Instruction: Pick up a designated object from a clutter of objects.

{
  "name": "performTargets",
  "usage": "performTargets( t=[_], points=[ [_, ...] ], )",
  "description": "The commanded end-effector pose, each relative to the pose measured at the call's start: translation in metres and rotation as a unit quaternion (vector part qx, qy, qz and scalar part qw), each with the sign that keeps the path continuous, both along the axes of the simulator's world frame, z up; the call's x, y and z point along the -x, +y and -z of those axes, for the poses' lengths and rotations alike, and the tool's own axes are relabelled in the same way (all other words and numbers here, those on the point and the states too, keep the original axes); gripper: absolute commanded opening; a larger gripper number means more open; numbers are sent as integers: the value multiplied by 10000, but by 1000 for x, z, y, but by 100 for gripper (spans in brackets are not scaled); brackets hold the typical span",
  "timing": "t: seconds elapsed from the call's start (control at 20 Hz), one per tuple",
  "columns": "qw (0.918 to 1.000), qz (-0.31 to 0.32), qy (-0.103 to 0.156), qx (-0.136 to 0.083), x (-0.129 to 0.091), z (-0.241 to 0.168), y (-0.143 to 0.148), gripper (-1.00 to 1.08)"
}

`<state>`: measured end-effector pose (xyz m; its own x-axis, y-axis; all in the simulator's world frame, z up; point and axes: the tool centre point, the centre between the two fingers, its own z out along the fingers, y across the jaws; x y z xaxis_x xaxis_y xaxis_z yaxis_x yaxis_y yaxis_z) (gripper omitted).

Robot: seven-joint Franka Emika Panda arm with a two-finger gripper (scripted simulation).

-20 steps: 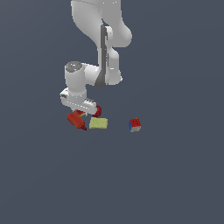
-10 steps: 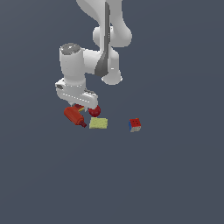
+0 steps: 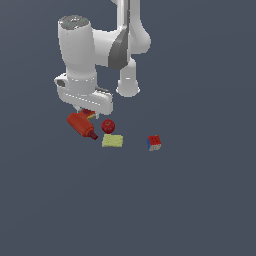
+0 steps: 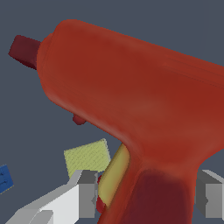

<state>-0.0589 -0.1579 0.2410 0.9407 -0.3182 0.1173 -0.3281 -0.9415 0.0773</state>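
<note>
The red drill-like thing hangs just under the robot's wrist, tilted with its dark nozzle pointing down toward the exterior view's right. From where I stand it looks raised a little off the worktop, though I can't be sure its nozzle tip is clear of the surface. In the wrist view the pincer has one grey finger on each side of the drill's dark handle, clenched on it as far as I can judge; actual contact on the far side is cut off at the edge of the picture.

So the grasp seems made and the lift begun. What is left, I'd say, is carrying the drill well clear of the other items and holding it steady.

The rest of the clutter lies on the worktop: a round red ball just beside the nozzle, a flat yellow-green pad near it, and a small multicoloured cube well apart toward the exterior view's right.

No containers are in view; nothing is held in a bin, tray or box
</note>
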Motion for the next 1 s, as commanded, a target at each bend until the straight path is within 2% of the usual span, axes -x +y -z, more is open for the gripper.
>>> performTargets(
  t=[0.0,0.5,0.95],
  points=[
    [10000,-1,-18,2,-8,-25,4,-100],
    [10000,-6,-15,-4,-38,-105,19,-100],
    [10000,-9,-13,-5,-53,-140,25,-100]
  ],
)
